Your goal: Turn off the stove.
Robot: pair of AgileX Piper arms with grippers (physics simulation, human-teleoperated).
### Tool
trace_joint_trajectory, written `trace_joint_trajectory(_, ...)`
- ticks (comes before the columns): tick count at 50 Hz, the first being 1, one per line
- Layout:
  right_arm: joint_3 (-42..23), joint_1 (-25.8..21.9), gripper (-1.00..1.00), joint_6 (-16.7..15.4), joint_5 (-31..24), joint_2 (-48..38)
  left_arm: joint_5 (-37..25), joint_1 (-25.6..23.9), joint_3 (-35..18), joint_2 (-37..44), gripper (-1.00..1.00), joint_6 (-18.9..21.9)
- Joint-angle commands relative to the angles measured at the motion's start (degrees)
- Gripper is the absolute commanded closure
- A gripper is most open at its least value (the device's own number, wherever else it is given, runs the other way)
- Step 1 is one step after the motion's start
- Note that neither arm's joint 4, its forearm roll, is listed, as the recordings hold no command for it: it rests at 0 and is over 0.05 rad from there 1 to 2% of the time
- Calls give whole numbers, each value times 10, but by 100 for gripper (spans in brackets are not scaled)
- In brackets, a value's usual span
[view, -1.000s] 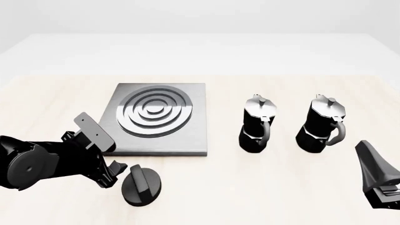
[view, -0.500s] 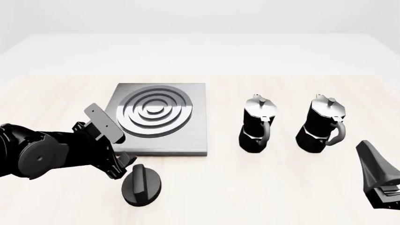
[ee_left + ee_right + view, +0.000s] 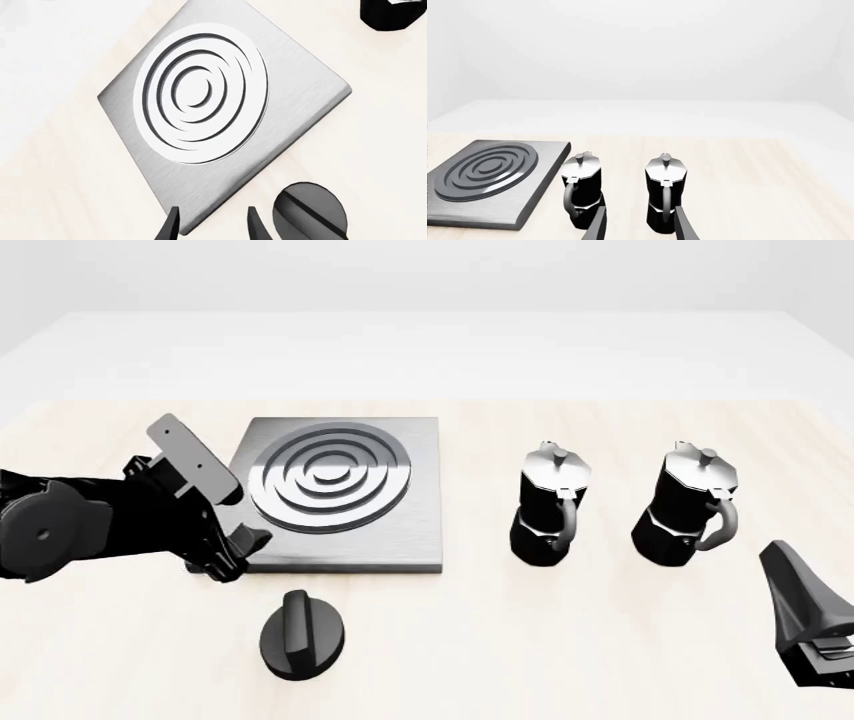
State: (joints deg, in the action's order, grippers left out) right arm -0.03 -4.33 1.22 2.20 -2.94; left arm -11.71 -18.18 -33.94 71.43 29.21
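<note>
We see the left gripper, fingers apart and empty, lifted away from the knob; turning appears finished.

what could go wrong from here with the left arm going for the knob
1. The left gripper sits at the stove plate's near corner, not over the knob. In the left wrist view the open fingers point at the plate edge with the knob off to one side, so closing now would miss it, and pushing ahead could shove the plate.
2. The knob's ridge is narrow; a misaligned grasp may slip off instead of turning it.
</note>
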Motion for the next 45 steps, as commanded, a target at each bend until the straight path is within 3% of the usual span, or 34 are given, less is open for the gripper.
trace_joint_trajectory(1, 0, -3, -100, 0, -4, 4, -48, 40, -20, -58, -100, 24)
trace_joint_trajectory(15, 0, -4, -100, 2, -6, 8, -109, 62, -22, -141, -100, 30)
trace_joint_trajectory(26, 0, -3, -100, 5, -9, 12, -195, 77, -39, -234, -100, 40)
trace_joint_trajectory(45, 0, -3, -100, 7, -12, 18, -256, 96, -55, -302, -100, 48)
